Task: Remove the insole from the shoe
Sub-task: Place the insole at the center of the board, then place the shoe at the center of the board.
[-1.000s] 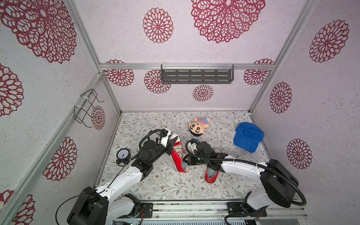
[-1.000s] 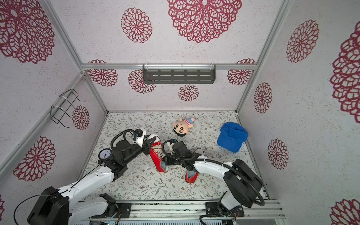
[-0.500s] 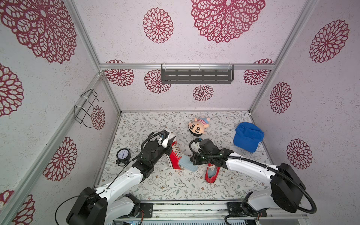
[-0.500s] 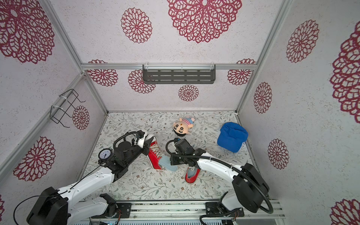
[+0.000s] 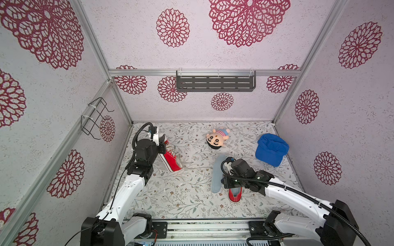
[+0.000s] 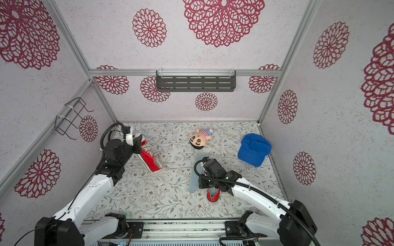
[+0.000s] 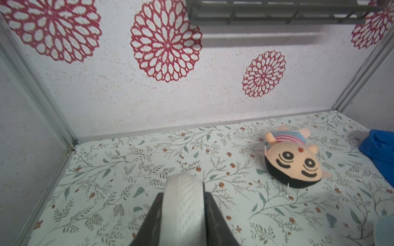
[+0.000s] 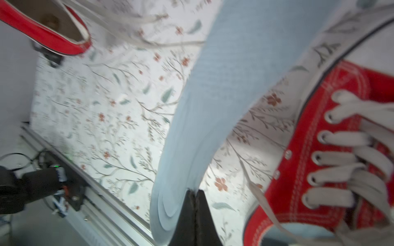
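The pale blue foam insole [image 5: 217, 174] is out, pinched tight in the right pincer [image 8: 195, 192], right of centre. The left pincer [image 7: 183, 194] clamps the red canvas sneaker [image 5: 170, 158] by its toe, left of centre. Setting the insole and the sneaker down is still left.

a plush doll [image 5: 215, 139] is lying face up on the floral mat [image 5: 181, 198] near the back wall, its black-haired head pointing toward the front. a blue cap [image 5: 271, 149] is resting well apart from it, by the right wall. a grey slotted shelf [image 5: 215, 83] is hanging on the back wall, and a black wire rack [image 5: 93, 118] is hanging on the left wall.
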Controlling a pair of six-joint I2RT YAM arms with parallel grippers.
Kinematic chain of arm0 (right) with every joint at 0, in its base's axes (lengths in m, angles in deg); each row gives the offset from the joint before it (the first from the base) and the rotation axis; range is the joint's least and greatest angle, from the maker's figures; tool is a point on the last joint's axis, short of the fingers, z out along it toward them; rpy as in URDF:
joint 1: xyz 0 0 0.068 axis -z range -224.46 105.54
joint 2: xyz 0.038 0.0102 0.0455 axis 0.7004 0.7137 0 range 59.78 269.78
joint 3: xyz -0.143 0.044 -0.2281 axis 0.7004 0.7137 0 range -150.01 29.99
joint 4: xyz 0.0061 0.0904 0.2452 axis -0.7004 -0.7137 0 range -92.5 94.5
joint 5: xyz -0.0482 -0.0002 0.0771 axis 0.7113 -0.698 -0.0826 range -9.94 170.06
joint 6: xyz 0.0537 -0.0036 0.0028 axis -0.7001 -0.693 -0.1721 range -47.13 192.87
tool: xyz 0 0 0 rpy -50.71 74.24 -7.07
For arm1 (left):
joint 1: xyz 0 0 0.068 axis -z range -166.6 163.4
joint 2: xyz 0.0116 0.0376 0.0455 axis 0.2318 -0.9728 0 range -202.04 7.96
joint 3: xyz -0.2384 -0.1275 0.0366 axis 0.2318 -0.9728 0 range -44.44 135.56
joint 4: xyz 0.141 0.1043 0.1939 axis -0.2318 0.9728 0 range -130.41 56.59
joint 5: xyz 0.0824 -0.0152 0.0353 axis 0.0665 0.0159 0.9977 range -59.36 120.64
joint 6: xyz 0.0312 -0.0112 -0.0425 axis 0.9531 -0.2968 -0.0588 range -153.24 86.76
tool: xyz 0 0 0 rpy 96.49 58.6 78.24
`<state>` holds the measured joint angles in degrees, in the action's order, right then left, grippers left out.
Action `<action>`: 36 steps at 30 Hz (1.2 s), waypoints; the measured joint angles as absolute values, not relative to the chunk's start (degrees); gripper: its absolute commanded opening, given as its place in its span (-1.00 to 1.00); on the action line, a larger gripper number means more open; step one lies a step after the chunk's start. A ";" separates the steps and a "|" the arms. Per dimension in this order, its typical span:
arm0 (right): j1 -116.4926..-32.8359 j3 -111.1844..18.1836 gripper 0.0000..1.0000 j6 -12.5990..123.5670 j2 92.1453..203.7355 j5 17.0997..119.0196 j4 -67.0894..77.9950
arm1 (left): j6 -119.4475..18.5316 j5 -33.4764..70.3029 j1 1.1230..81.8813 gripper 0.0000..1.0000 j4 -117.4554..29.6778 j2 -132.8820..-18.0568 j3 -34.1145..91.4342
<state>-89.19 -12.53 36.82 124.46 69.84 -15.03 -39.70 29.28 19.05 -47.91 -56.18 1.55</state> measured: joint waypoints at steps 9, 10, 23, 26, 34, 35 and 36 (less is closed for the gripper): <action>-92.69 -14.83 -1.00 28.71 140.61 59.48 12.36 | -61.25 19.97 1.85 -1.00 -45.18 -63.15 18.97; -93.50 -15.55 -1.00 27.13 143.37 58.76 15.57 | -63.30 19.13 1.15 -1.00 -45.27 -64.33 20.53; -101.32 -29.67 -0.29 9.49 175.15 50.61 39.83 | -72.11 11.46 0.10 -1.00 -44.05 -71.52 26.51; -100.60 -27.29 0.02 8.82 174.30 50.45 39.77 | -70.80 9.04 -0.01 -1.00 -42.56 -71.57 27.34; -93.45 -18.72 0.56 24.49 146.19 62.21 20.47 | -66.80 -1.96 -0.14 -1.00 -41.84 -72.03 31.48; -92.06 -18.63 0.64 27.40 141.93 62.96 18.87 | -66.43 -4.23 -0.05 -1.00 -42.38 -72.09 31.52; -90.66 -18.65 0.71 29.93 138.54 63.22 17.95 | -66.17 -6.00 0.04 -1.00 -42.80 -72.18 31.52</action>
<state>-90.66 -18.65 29.93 138.54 63.22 17.95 -66.17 -6.00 0.04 -42.80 -72.18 31.52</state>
